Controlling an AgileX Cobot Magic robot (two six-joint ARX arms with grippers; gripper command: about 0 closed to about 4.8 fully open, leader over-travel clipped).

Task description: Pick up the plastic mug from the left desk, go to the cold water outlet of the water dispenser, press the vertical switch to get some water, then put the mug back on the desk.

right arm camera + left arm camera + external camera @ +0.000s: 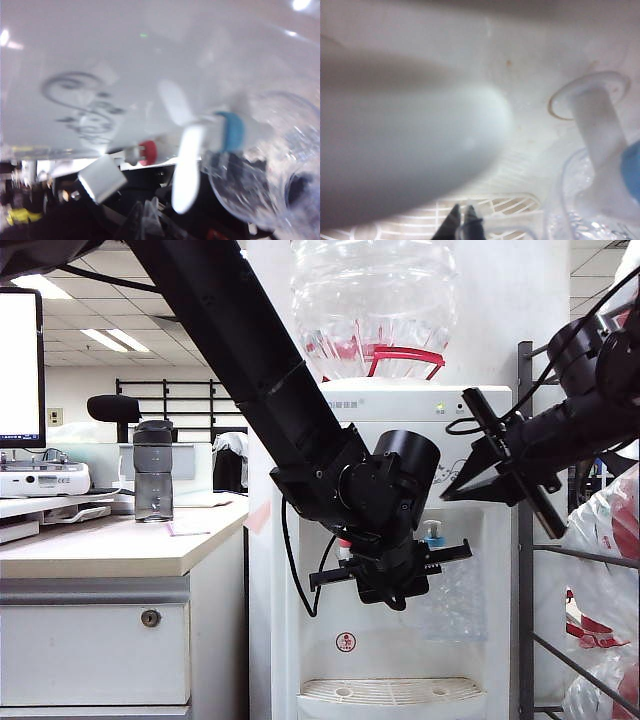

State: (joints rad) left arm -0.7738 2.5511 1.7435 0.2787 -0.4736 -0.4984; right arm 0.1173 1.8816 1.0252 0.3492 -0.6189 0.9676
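Beige desk (110,550) (left) — grey bottle (153,472)

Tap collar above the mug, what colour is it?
Light blue collar, clearest in the right wrist view.

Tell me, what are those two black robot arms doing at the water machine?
They are getting water. The left gripper is shut on a clear plastic mug, holding it under the tap with the blue collar on the white water dispenser. The right gripper is up near the dispenser's front, close to that tap's white lever, not touching it yet. A grey bottle stands on the desk.
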